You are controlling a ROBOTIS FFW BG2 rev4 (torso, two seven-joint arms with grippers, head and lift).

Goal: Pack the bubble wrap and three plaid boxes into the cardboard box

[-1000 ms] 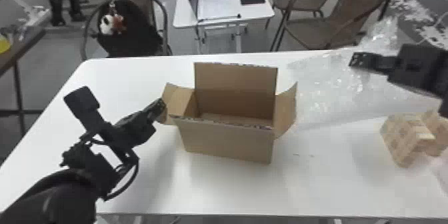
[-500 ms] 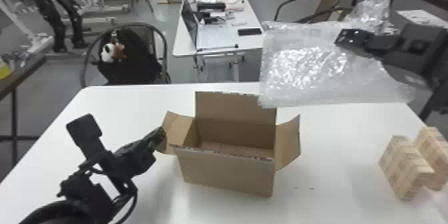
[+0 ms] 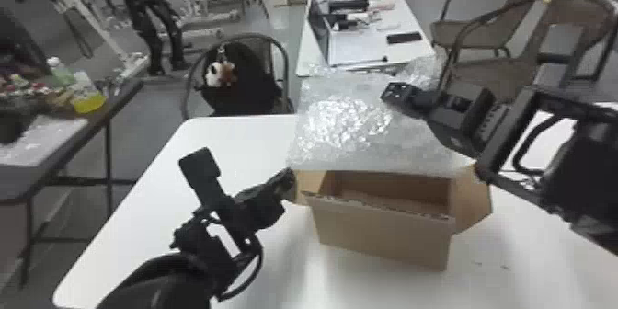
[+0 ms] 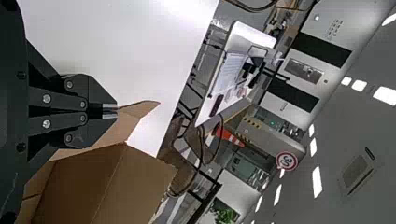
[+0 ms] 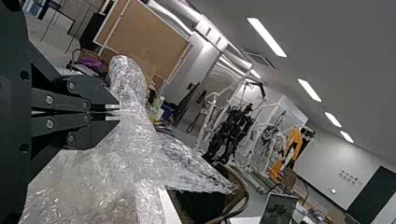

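The packing of the bubble wrap appears to be in hand. It is pinched between the closed fingers of the right gripper and is held up at the far side of the box. The left gripper is clenched on a side flap, by which the box is probably steadied. Next, the wrap needs to be centred over the opening, lowered and tucked in. Bare cardboard is seen inside; the bottom is partly hidden.

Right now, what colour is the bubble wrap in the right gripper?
The bubble wrap is clear, with whitish glints; it shows best in the right wrist view.
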